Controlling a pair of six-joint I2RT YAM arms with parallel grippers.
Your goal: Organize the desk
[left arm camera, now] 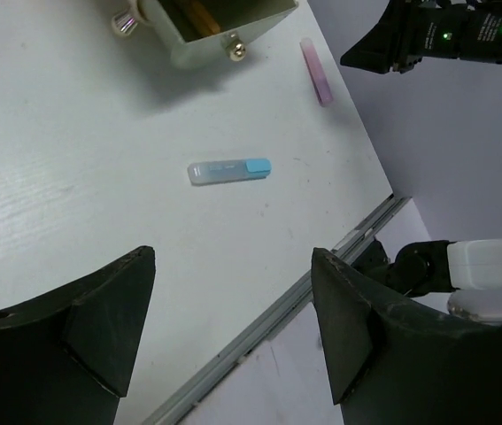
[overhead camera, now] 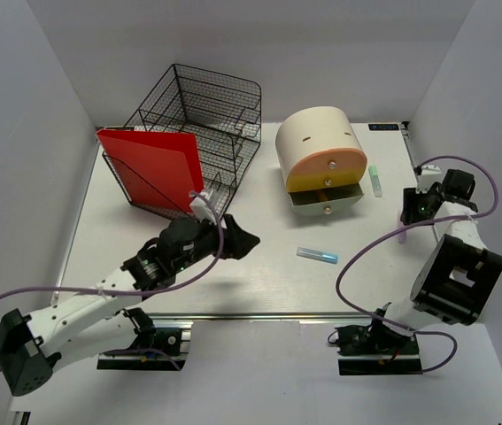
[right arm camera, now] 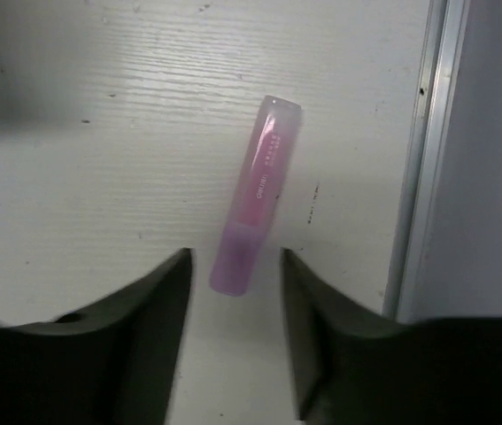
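Two hands, both empty.

Top view: desk [overhead camera: 259, 283] spans the cell. A black mesh tray [overhead camera: 206, 115] holding a red folder [overhead camera: 153, 168] sits far left. Round drawer unit [overhead camera: 317, 146] is far centre with its lower drawer [overhead camera: 326, 199] pulled out. Loose items: blue-capped pen [overhead camera: 317, 255] mid-desk, green tube [overhead camera: 375, 181] just right of the drawer unit. Left hand [overhead camera: 242, 241] hovers in front of the tray. Right hand [overhead camera: 407, 211] is over the desk's right edge.

Left wrist: fingers spread wide with nothing between them, hand well above the desk. Blue pen lies ahead, roughly in line with the gap.

Right wrist: jaws partly open, still above the near end of a pink tube [right arm camera: 259, 186] that lies flat on the desk near the side rail [right arm camera: 428, 159]. The hand still has to come down, so no grip yet as far as I can tell.

Step in hand, my read: right hand picks up the pink tube.
- The tube is slightly skewed to the jaw line and only its end is lined up with the gap.
- I'd come down further along it so the pads close nearer its middle, square the wrist to its axis, then close.
- An end grip on a smooth round tube risks it squirting out or pivoting.
- Mind the rail on the right finger's side.
- The open drawer looks the likely drop spot.
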